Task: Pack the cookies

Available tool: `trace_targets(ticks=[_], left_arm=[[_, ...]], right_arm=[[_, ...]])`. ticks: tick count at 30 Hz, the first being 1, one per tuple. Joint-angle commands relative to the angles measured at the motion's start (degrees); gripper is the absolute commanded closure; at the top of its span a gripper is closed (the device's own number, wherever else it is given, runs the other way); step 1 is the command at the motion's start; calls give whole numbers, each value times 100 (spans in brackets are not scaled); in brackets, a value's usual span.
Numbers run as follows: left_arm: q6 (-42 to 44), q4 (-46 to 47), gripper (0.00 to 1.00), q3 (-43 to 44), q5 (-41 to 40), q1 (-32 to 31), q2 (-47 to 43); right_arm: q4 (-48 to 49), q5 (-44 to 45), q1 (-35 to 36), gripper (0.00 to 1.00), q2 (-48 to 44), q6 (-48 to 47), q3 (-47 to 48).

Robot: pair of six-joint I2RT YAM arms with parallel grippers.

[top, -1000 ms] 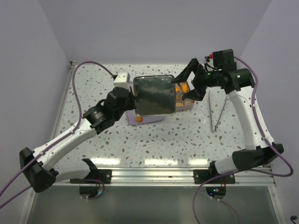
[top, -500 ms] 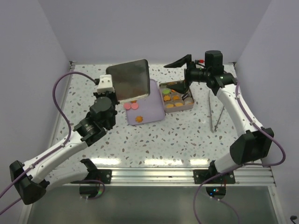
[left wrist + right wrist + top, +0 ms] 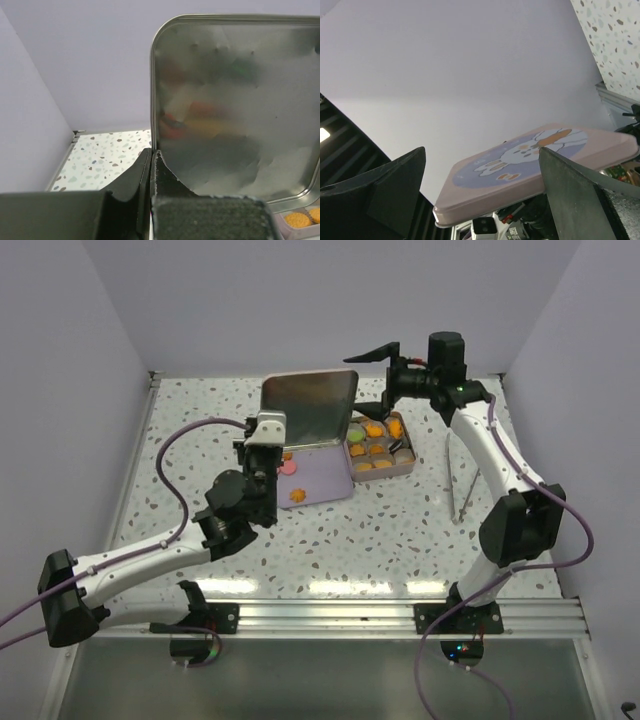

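Several cookies [image 3: 373, 430] lie in the square tin [image 3: 407, 462], under the right gripper [image 3: 355, 385]. Its jaws are spread wide and hold nothing. More lie on the lilac tray [image 3: 330, 480], below the left gripper [image 3: 151, 159], whose jaws are pinched on the edge of the tin lid [image 3: 235, 100]. Lid stands upright above them.

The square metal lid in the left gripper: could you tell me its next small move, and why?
Probably swing the square metal lid right to bring its free edge between the right gripper's jaws: the left gripper pinches its edge, tilted up beside the tin, and the right gripper is open.
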Motion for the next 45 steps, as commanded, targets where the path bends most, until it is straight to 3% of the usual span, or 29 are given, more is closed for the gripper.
trace_targets(ticks=[1, 5, 7, 8, 9, 11, 19, 22, 26, 29, 33, 34, 36, 37, 39, 40, 44, 45], left_arm=[[648, 1157, 100, 52, -294, -122, 163], [1691, 2087, 100, 44, -444, -140, 418], [2106, 2736, 100, 26, -445, -140, 506], [2352, 2818, 100, 78, -427, -140, 507], [2424, 2845, 100, 113, -383, -140, 524], [2582, 2828, 100, 210, -287, -140, 533], [3154, 3390, 100, 385, -181, -166, 823], [3119, 3381, 100, 447, -172, -228, 893], [3356, 3662, 100, 421, -224, -289, 1034], [3435, 3724, 100, 430, -268, -325, 1086], [3497, 3777, 100, 386, -312, -360, 1087], [3479, 3777, 100, 369, -304, -369, 1069], [3453, 3716, 100, 342, -356, -377, 1060], [3435, 3698, 100, 325, -383, -395, 1052], [3383, 3575, 99, 298, -409, -412, 999], [3296, 3505, 96, 290, -418, -421, 973], [2900, 2961, 85, 211, -506, -439, 710], [2795, 2663, 82, 202, -532, -448, 648]], right_arm=[[185, -439, 61, 1, 4, 168, 293], [-68, -728, 52, 1, -22, -16, 310], [-646, -817, 43, 1, 13, -734, 494], [-1546, -756, 35, 1, 91, -1129, 687], [-1912, -703, 34, 1, 118, -1821, 741], [-2388, -676, 34, 1, 171, -2247, 689], [-2697, -1168, 307, 1, 408, -2583, 1101], [-2418, -1142, 430, 1, 242, -2286, 918], [-952, -1107, 632, 2, -92, -1180, 146], [-825, -1098, 702, 7, -171, -1089, 12], [-545, -1142, 694, 19, -242, -897, -164], [-344, -1133, 694, 31, -259, -826, -277], [-167, -1090, 694, 43, -329, -650, -392], [-105, -1046, 694, 58, -347, -615, -462], [-87, -1002, 694, 71, -374, -615, -524], [-44, -993, 685, 82, -374, -606, -559], [149, -896, 676, 100, -365, -475, -647], [202, -853, 650, 100, -339, -448, -647]])
